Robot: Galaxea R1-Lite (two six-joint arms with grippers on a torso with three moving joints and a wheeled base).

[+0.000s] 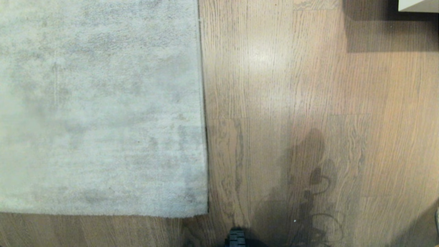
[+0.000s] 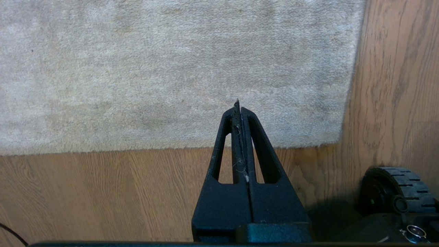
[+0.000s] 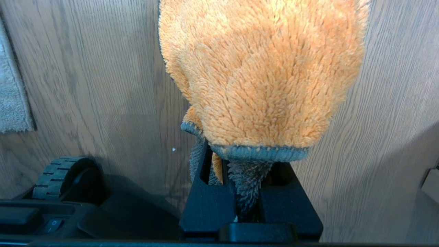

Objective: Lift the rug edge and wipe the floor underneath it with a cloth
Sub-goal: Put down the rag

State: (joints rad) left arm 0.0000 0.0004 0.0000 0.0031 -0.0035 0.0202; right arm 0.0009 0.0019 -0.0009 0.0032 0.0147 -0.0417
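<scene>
Right gripper: clamped on the cloth. The fluffy orange cloth hangs out past the fingers and hides them. It is above the bare floor, well apart from the rug.
Left gripper: pressed together, holding nothing. A few bits of fluff stick to its tips. It points over the near border of the rug, close to the corner.
Rug edge: flat on the floor in the head view, with the square corner near the robot. Nothing is lifted now.
Arms: both look tucked in close to the robot's base. A black wheel shows beside each one.
Step now: I think this is near the end. The cloth is still held, but the rug is down.
Next move: the right gripper probably has to spread its fingers. Then the cloth can come free.
</scene>
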